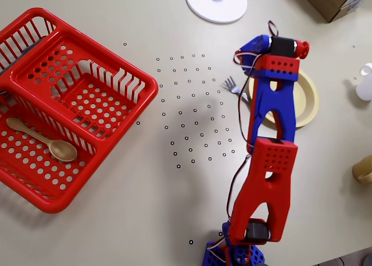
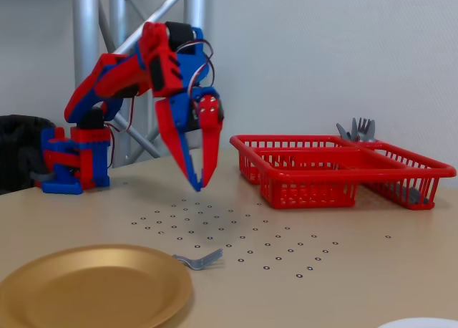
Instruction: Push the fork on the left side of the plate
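Plate [image 2: 86, 288] sits nearest the fixed camera, lower left of frame, with the fork [image 2: 199, 258] just beside its right rim, tines pointing right. You can see the gripper [image 2: 197, 183] hanging above the table, tips pointing down over the dotted patch, higher in frame than the fork and slightly left of it. Not touching fork, plate or table.

Jaws are fully shut, tips together, nothing between them. Empty.

Overhead view: the arm [image 1: 270, 161] runs from bottom centre up to upper right and covers the gripper tips, so you can't read the jaws there. It also covers the left part of the plate [image 1: 305, 103]. Only the fork [image 1: 233, 86] head shows, poking out at the plate's left edge, tines toward upper left.

Overhead alone shows you a wooden spoon [image 1: 43, 139] in the red basket [image 1: 75, 103] at left, a white disc [image 1: 216, 3] at top centre and a cardboard box [image 1: 337, 2] in the top right corner. Fixed view alone shows cutlery standing in the basket's [image 2: 343, 170] far end at right.
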Available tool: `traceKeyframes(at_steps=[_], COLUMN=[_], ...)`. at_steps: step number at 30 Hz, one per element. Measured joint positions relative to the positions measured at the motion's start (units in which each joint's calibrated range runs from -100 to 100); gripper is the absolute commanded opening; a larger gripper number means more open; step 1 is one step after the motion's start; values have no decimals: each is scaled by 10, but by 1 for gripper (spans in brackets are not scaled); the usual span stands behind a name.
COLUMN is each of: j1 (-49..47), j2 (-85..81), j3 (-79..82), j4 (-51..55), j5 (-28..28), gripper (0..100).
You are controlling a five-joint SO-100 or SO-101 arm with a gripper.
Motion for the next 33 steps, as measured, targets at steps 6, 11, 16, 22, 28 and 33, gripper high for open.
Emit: traceKeyframes(at_steps=[6,11,16,22,28,33], j1=[27,34,38,37,38,37], j2=[49,92,121,145,167,181], j3=[-26,-56,-61,-74,-86,-95], j4=[-31,-54,-83,-83,-83,-83], j5=[11,11,14,18,18,19], gripper=[0,0,0,0,0,0])
